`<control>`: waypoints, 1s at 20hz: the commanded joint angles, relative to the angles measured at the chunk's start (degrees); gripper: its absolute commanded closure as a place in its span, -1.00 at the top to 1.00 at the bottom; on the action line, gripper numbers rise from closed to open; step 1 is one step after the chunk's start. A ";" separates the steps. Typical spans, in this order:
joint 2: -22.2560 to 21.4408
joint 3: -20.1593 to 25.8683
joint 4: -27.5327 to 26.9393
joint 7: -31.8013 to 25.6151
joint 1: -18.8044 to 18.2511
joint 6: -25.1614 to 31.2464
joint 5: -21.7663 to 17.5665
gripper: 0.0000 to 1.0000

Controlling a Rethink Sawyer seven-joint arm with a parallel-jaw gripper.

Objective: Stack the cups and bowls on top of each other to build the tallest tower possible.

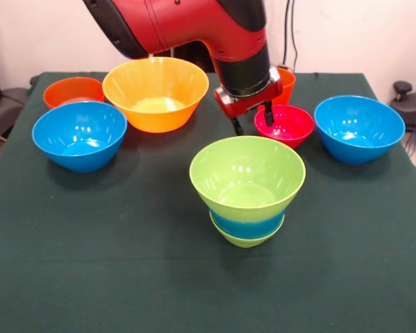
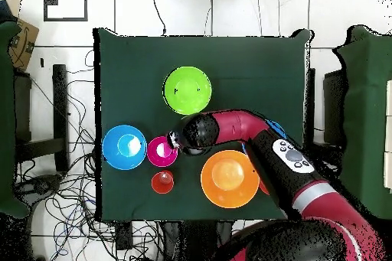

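The tower (image 1: 247,187) stands mid-table: a large lime green bowl nested on a blue bowl and a small green bowl; in the overhead view it shows as a lime bowl (image 2: 187,89). My gripper (image 1: 252,121) is open at the left rim of the small red-pink bowl (image 1: 285,126), one finger (image 1: 269,114) over the bowl's inside and the other outside it. In the overhead view the gripper (image 2: 174,145) sits beside the pink bowl (image 2: 161,151). The orange cup (image 1: 286,82) stands behind the gripper and also shows in the overhead view (image 2: 161,183). The yellow-green cup is out of view.
The largest yellow-orange bowl (image 1: 155,94) (image 2: 230,178) stands at the back. Blue bowls sit at the left (image 1: 79,135) and right (image 1: 359,128) (image 2: 124,147). An orange bowl (image 1: 73,91) is at the back left. The arm (image 2: 253,132) covers part of the table.
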 commanded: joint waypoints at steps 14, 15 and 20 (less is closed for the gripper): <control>4.94 0.21 2.05 -4.04 1.05 -8.36 -7.91 1.00; 5.15 0.12 1.91 -3.91 1.14 -8.56 -8.11 1.00; 6.67 -0.63 0.56 -3.44 1.87 -9.44 -9.48 1.00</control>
